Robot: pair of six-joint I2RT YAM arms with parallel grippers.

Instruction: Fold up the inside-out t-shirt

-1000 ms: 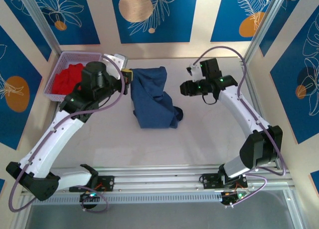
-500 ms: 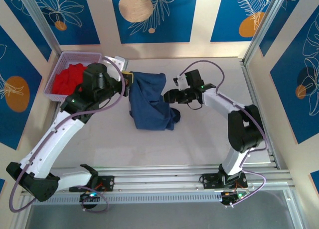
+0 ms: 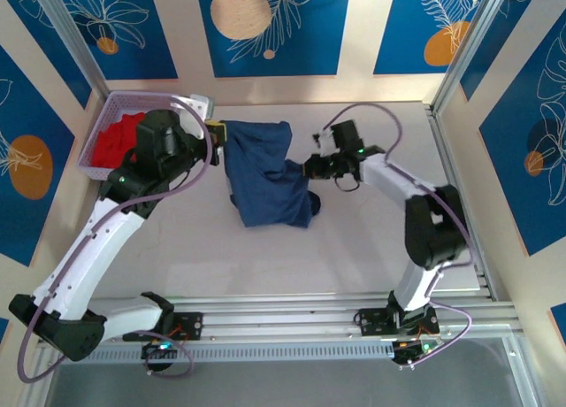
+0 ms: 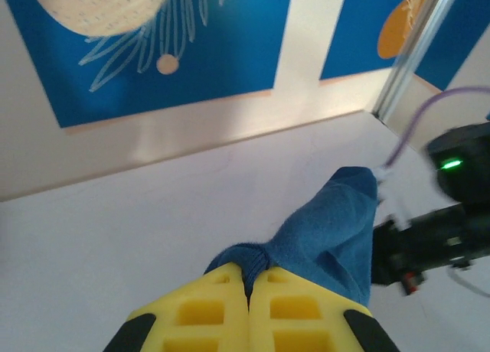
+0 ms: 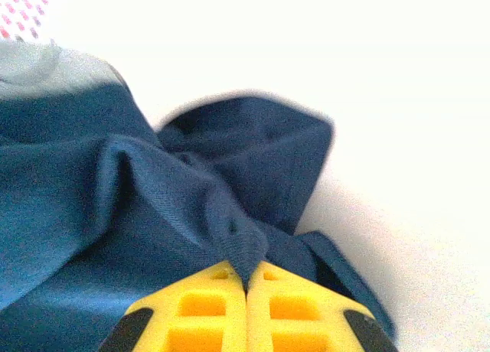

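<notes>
The navy inside-out t-shirt [image 3: 263, 181] hangs from the raised left gripper over the table [image 3: 354, 248], toward 12 o'clock from its middle. The left fingers [image 4: 210, 314] are pressed together on a thin pinch at its 10 o'clock corner. The right fingers [image 5: 207, 310] likewise clamp a ridge at its 3 o'clock edge. Both holds look shallow, so pulling apart could slip one free or drag cloth toward the basket [image 3: 104, 115] at 9 o'clock
</notes>
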